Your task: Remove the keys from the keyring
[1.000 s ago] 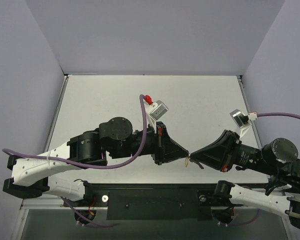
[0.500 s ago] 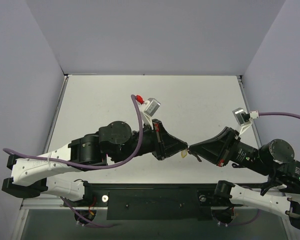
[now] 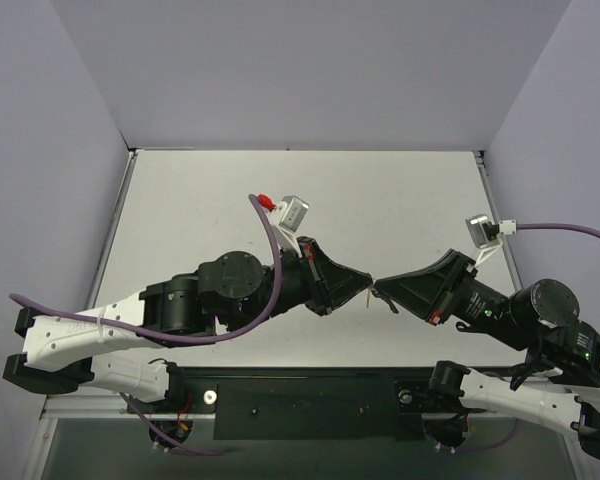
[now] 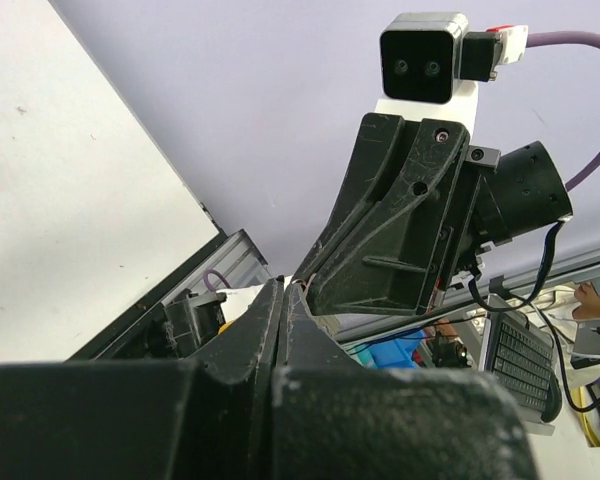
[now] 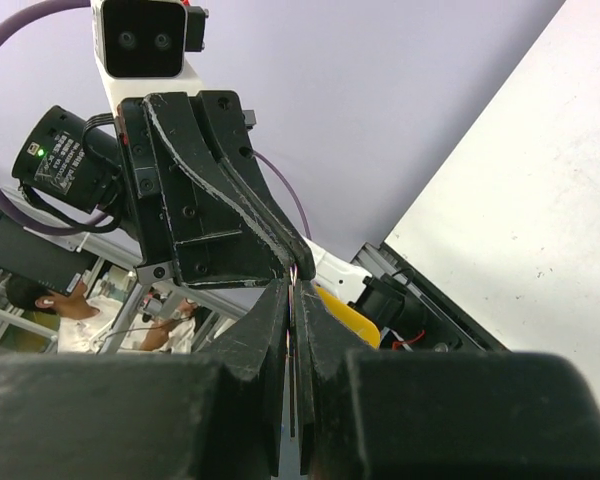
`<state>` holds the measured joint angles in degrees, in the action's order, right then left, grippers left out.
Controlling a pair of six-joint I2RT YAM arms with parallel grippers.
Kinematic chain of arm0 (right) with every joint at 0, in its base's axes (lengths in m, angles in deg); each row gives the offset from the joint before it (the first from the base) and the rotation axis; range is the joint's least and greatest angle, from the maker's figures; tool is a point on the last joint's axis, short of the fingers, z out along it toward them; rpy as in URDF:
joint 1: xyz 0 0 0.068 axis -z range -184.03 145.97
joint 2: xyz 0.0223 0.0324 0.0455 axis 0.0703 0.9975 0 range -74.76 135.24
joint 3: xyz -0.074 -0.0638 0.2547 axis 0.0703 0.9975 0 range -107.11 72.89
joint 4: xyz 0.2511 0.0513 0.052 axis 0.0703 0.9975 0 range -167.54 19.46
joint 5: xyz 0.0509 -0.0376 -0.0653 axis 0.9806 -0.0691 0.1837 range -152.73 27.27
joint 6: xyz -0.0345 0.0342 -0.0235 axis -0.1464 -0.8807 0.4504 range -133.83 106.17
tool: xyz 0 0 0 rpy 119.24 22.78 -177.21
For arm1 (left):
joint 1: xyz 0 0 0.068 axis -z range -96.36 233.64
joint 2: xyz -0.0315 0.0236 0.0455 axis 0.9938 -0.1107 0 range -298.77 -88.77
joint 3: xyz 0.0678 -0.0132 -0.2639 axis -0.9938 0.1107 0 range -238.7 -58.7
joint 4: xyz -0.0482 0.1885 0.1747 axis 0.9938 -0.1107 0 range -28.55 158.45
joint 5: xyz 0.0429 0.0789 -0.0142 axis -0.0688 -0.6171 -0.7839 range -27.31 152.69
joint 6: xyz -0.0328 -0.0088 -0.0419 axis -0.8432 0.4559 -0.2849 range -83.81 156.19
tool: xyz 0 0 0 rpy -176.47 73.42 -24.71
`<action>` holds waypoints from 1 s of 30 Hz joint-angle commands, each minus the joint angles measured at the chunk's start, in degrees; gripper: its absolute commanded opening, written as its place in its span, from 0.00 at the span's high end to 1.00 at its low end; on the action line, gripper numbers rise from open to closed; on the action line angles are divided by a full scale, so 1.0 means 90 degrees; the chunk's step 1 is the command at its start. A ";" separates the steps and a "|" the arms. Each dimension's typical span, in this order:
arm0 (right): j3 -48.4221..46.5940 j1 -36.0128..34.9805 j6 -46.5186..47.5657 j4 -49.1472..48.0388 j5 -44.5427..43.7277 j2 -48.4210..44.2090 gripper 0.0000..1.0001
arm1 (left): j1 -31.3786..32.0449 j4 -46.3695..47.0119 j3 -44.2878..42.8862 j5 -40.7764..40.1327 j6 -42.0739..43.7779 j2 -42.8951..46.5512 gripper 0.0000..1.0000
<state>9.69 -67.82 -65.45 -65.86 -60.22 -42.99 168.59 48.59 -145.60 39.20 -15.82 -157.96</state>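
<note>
Above the near middle of the white table point(image 3: 400, 200) my two grippers meet tip to tip. The left gripper point(image 3: 368, 284) point(image 4: 283, 290) is shut, and a small pale-yellow piece, a key point(image 3: 368, 298), hangs just under its tip. Facing it, the right gripper point(image 3: 379, 288) point(image 5: 293, 285) is shut, with a dark piece hanging under its tip. How key and keyring join is hidden by the fingertips.
Grey walls enclose the table on three sides. A black rail point(image 3: 310, 405) runs along the near edge between the arm bases. Purple cables point(image 3: 265, 235) trail from both wrist cameras. Each wrist view is filled by the opposite gripper close up.
Both grippers, still tip to tip and shut, have moved together away from the near edge. The left wrist has turned, swinging its camera to the left.
</note>
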 commanded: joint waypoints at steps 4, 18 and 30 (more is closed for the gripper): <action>0.0040 -0.0041 -0.0008 -0.0371 0.0152 0.0084 1.00 | 0.0112 -0.0047 -0.0266 0.0109 0.0084 -0.0135 0.64; -0.0468 -0.0032 0.0286 0.0704 0.0181 -0.0014 1.00 | 0.0083 -0.0880 -0.0550 0.0587 0.0993 0.0578 0.22; -0.2049 -0.0041 0.1398 0.3354 0.0332 0.1010 1.00 | -0.0034 -0.1377 -0.0522 0.1761 0.1795 0.0949 0.24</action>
<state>-1.06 -68.00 -59.92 -49.73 -53.25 -38.32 168.59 39.19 -149.16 53.69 -2.71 -150.46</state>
